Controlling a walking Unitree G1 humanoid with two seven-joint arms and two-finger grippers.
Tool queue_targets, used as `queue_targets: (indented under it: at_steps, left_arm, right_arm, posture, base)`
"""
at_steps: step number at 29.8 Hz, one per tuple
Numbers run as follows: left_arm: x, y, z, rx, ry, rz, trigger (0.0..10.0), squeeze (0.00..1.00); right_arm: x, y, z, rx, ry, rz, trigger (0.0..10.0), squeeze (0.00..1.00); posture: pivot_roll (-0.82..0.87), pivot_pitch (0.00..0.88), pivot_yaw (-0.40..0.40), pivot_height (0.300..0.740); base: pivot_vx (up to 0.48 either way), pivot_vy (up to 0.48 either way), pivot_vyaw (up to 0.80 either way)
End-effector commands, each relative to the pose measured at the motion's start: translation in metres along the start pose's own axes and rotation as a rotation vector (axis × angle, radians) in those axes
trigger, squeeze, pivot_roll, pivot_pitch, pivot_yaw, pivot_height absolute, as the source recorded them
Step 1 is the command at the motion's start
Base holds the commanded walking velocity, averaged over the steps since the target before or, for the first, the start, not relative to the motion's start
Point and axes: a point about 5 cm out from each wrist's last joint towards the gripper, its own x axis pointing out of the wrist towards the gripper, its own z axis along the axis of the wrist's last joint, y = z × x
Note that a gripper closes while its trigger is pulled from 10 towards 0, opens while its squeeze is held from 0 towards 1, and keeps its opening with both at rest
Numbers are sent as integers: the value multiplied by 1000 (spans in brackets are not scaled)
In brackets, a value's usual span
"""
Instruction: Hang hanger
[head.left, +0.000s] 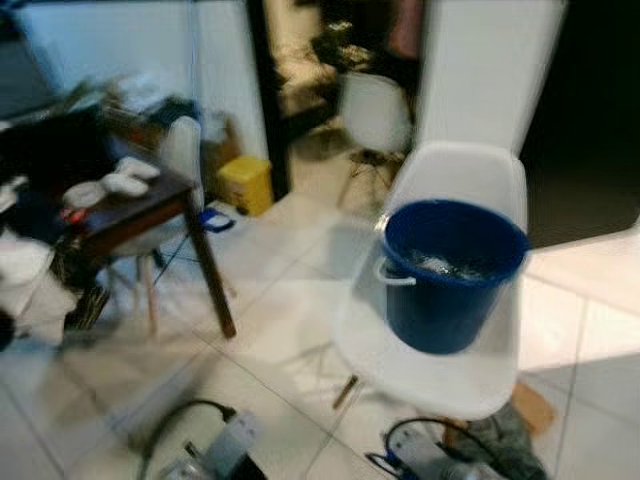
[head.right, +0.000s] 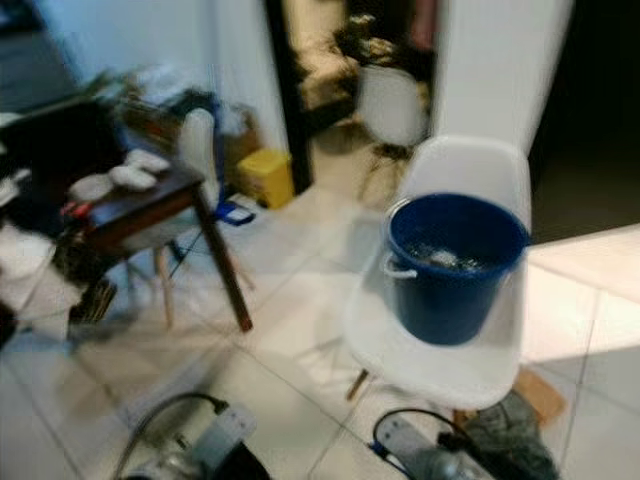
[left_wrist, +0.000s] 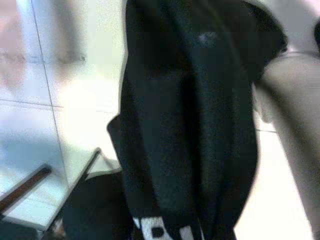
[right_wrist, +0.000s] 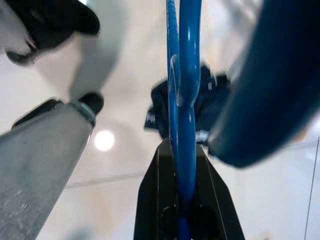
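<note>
Fingers (right_wrist: 160, 200) of the right gripper (right_wrist: 181, 165) pinch a blue hanger (right_wrist: 182, 90) running up the frame's centre. Right of centre, a blue bucket (head.left: 452, 272) sits on a white chair (head.left: 460, 180). Left gripper's jaws: cannot tell.

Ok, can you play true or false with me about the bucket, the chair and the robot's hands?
1. The blue bucket sits on the white chair. True.
2. The right gripper is shut on a blue hanger. True.
3. The bucket stands on the floor. False, it is on the chair seat.
4. The yellow box is on the dark table. False, it stands on the floor by the wall.
</note>
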Motion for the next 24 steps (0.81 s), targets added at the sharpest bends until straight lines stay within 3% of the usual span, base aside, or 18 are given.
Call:
queue_targets:
  at_steps: [1,17,18,22,23,24]
  left_arm:
    - [0,0,-2,-8,21,18,10000,0]
    - [0,3,-6,-122,7,80,10000,0]
    - [0,3,-7,-177,2,102,10000,0]
    - [0,4,-9,-257,-9,137,10000,0]
    - [0,4,-9,-304,-28,162,10000,0]
    - [-1,5,-9,-395,-70,206,10000,0]
  right_arm:
    - [1,3,-5,20,20,-6,10000,0]
    - [1,2,-10,207,30,-115,10000,0]
    - [1,2,-11,233,27,-131,10000,0]
    - [1,3,-10,282,8,-153,10000,0]
    - [2,3,-9,344,-36,-163,10000,0]
    - [2,5,-5,469,-125,-169,10000,0]
  posture:
    - [63,0,7,740]
    - [43,0,33,740]
    - [48,0,31,740]
    - [55,0,27,740]
    - [53,0,31,740]
    - [49,0,32,740]
  base:
    - [0,0,800]
    - [0,0,800]
    - [0,0,800]
    - [0,0,800]
    - [0,0,0]
    - [0,0,0]
